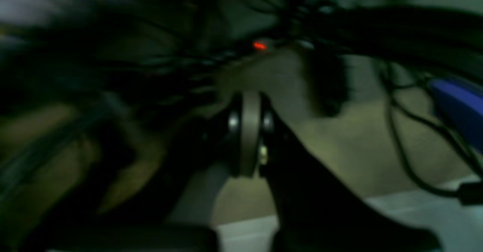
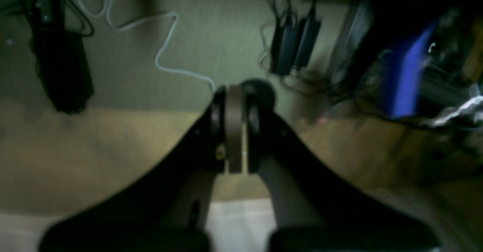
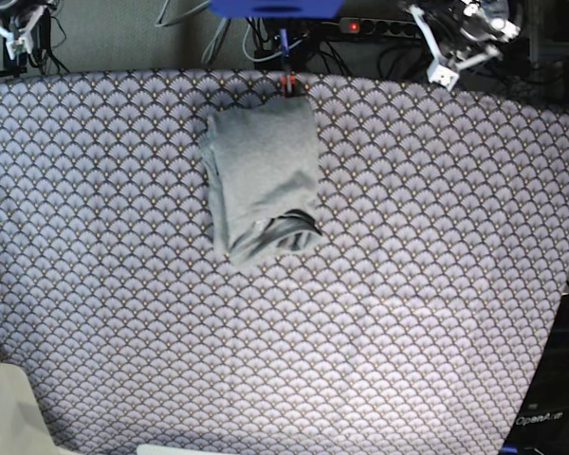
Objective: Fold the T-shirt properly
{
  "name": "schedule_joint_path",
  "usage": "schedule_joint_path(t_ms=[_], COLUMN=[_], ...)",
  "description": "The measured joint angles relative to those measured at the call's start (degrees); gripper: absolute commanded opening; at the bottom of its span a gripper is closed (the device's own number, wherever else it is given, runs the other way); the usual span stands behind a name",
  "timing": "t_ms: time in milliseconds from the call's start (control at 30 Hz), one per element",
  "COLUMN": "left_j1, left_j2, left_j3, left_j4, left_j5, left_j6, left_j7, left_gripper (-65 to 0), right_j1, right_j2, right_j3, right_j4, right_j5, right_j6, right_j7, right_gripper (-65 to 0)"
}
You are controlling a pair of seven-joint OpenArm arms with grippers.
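Grey pads pressed flat together, nothing between them: that is my right gripper (image 2: 236, 131), pulled back past the far left corner of the table and hanging over bare floor. On that floor lie one pale cable (image 2: 166, 52) and two dark power bricks (image 2: 296, 44). One T-shirt (image 3: 263, 180) lies folded in a compact bundle on the scallop-patterned cloth (image 3: 408, 284), toward the far edge, a little left of centre, well apart from both my arms. My left gripper (image 1: 249, 135), off the far right corner, is likewise fully closed on nothing.
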Motion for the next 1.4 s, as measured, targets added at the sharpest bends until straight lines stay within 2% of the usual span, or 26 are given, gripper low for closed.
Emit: schedule_joint_path(t_ms=[100, 267, 367, 467, 567, 667, 733, 800, 833, 867, 900, 967, 1000, 1067, 1167, 1200, 1300, 1400], left_j1=[-0.15, -0.87, -3.56, -7.43, -11.50, -15.58, -18.25, -21.14, -22.56, -23.74, -25.24, -27.19, -28.02, -29.90, -32.04, -32.35, -32.72, -33.64], left_j2=[0.22, 0.22, 0.24, 0.31, 1.22, 2.03, 2.23, 1.99, 1.42, 0.98, 0.61, 0.61, 0.72, 0.94, 1.07, 1.03, 0.39, -0.61], left_j3=[0.07, 0.17, 0.17, 0.13, -0.59, -2.25, -3.37, -3.48, -3.58, -3.74, -3.96, -3.98, -3.98, -4.11, -4.13, -4.13, -4.11, -4.11], left_j4=[-9.90, -25.64, -34.71, -43.87, -54.42, -65.90, -73.57, -81.35, -85.37, -88.50, -91.69, -93.77, -93.68, -93.57, -93.18, -93.15, -93.48, -93.79], left_j5=[0.37, 0.13, 0.72, 5.95, 9.77, 12.70, 15.13, 17.29, 19.15, 20.22, 21.09, 21.14, 21.09, 21.09, 18.08, 16.26, 12.57, 10.73], left_j6=[0.42, 0.50, 0.46, 0.72, 1.20, 0.70, 7.39, 16.06, 19.12, 22.53, 25.59, 33.86, 37.51, 43.65, 51.19, 52.06, 51.71, 51.78], left_j7=[-5.75, -18.47, -23.08, -27.36, -34.97, -40.85, -43.95, -48.52, -52.57, -54.34, -55.71, -56.19, -55.80, -55.23, -54.18, -53.57, -51.67, -49.03], left_gripper=[-65.0, -65.0, -65.0, -65.0, -65.0, -65.0, -65.0, -65.0, -65.0, -65.0, -65.0, -65.0, -65.0, -65.0, -65.0, -65.0, -65.0, -65.0], right_j1=[4.04, 10.71, 14.08, 16.83, 18.71, 19.91, 20.63, 21.33, 21.75, 21.94, 22.14, 22.69, 22.73, 23.21, 23.65, 23.80, 24.50, 26.21], right_j2=[-2.60, -2.25, -2.01, -1.70, -0.92, 0.83, 2.38, 4.74, 6.08, 6.84, 7.39, 7.45, 6.95, 5.55, 3.67, 3.04, 1.11, -0.11], right_j3=[4.37, 13.14, 17.11, 21.20, 24.17, 24.26, 24.26, 22.93, 21.73, 20.61, 18.86, 13.86, 10.97, 5.18, -2.80, -5.16, -10.25, -10.62], right_j4=[-8.41, -25.57, -34.88, -41.22, -46.27, -52.98, -57.94, -63.36, -66.55, -68.85, -71.10, -74.20, -74.77, -75.06, -74.82, -74.75, -74.88, -75.06], right_j5=[-5.97, -13.92, -19.43, -24.15, -28.33, -29.51, -29.79, -29.83, -29.62, -29.73, -29.40, -29.44, -30.16, -29.86, -29.53, -29.62, -29.73, -29.70], right_j6=[0.26, -0.42, -0.20, -0.22, -0.26, -0.24, -0.28, -0.39, -0.44, -0.52, -0.50, -1.07, -4.02, -14.38, -27.08, -30.45, -37.92, -38.62], right_j7=[5.81, 15.72, 21.66, 24.98, 29.68, 34.34, 37.09, 38.86, 40.72, 41.79, 43.47, 45.35, 45.51, 44.96, 45.18, 45.09, 44.35, 39.91], right_gripper=[-65.0, -65.0, -65.0, -65.0, -65.0, -65.0, -65.0, -65.0, -65.0, -65.0, -65.0, -65.0, -65.0, -65.0, -65.0, -65.0, -65.0, -65.0])
